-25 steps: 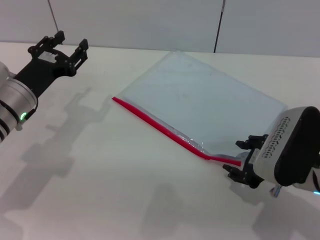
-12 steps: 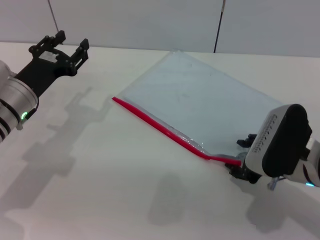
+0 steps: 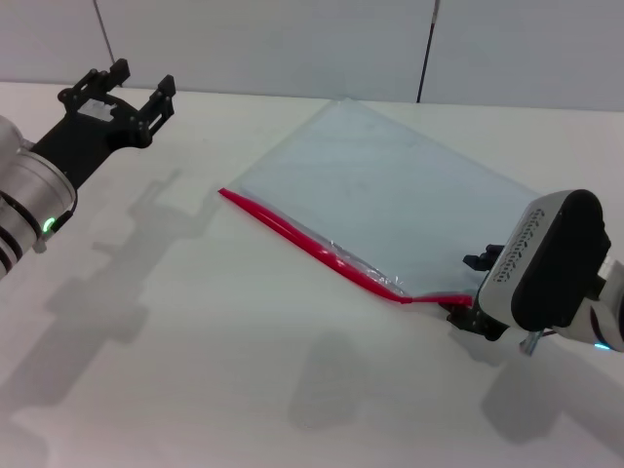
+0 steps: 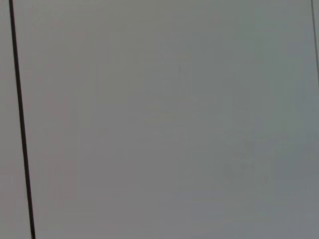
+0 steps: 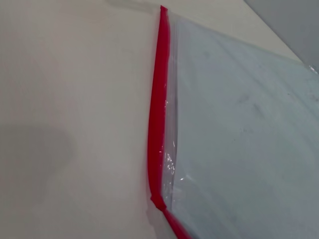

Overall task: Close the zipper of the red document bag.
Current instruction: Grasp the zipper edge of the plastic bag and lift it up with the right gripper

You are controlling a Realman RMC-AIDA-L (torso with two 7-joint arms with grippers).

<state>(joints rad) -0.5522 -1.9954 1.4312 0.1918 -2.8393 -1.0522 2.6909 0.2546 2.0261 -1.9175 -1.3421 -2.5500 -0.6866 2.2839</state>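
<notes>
The red document bag (image 3: 390, 185) lies flat on the white table, a translucent pale blue-grey pouch set at a diagonal. Its zipper (image 3: 312, 246), a thin red strip, runs along the near long edge and kinks close to its right end (image 3: 405, 297). My right gripper (image 3: 475, 292) sits at that right end of the zipper, largely hidden under its own wrist housing. The right wrist view looks straight along the zipper (image 5: 157, 124) and the bag (image 5: 239, 129). My left gripper (image 3: 139, 80) hovers open at the far left, well away from the bag.
The white table (image 3: 195, 370) stretches out in front of the bag. A grey wall with a dark vertical seam (image 3: 426, 49) stands behind it. The left wrist view holds only the grey wall and a black seam (image 4: 20, 124).
My right gripper has moved in onto the zipper's right end. That end has shifted up and now kinks. The left arm has stayed still.
</notes>
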